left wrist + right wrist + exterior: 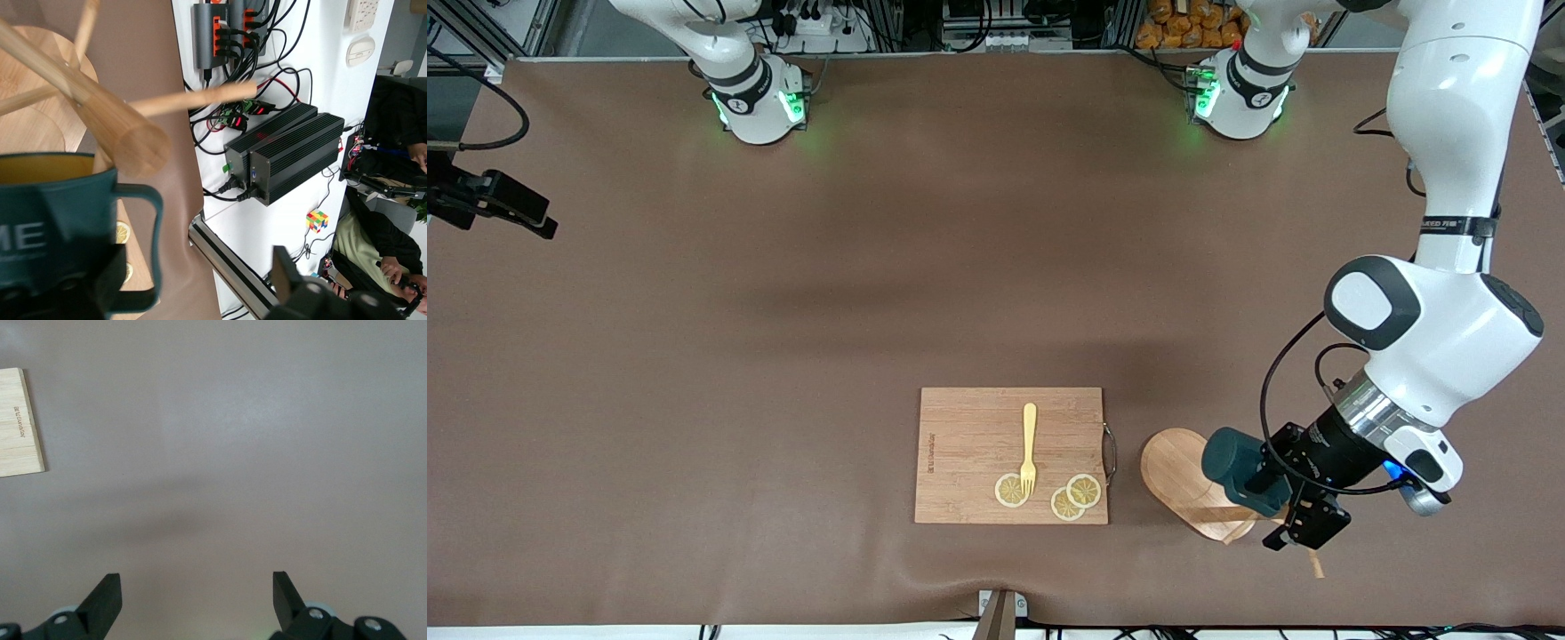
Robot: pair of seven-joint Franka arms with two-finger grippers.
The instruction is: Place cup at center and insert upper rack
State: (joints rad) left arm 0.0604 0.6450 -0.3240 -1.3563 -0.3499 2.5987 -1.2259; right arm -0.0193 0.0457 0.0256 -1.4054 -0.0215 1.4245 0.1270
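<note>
Upper rack [1183, 462] near the left arm's end, post and pegs mostly hidden by cup [1234, 469] hanging there; left gripper [1276, 507] at the cup, fingers apart. Beside it, cutting board [978, 444] with fork [1029, 447], lemon slices [1075, 496]. Right gripper [197, 600] waiting, fingers spread, over bare table [783, 356]

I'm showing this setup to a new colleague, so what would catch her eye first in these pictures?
Most striking is the left gripper at the left arm's end of the table, jaws open around the teal cup at the wooden mug tree. Next comes the cutting board beside the tree, carrying a yellow fork and lemon slices. The right gripper waits open over bare table.
</note>
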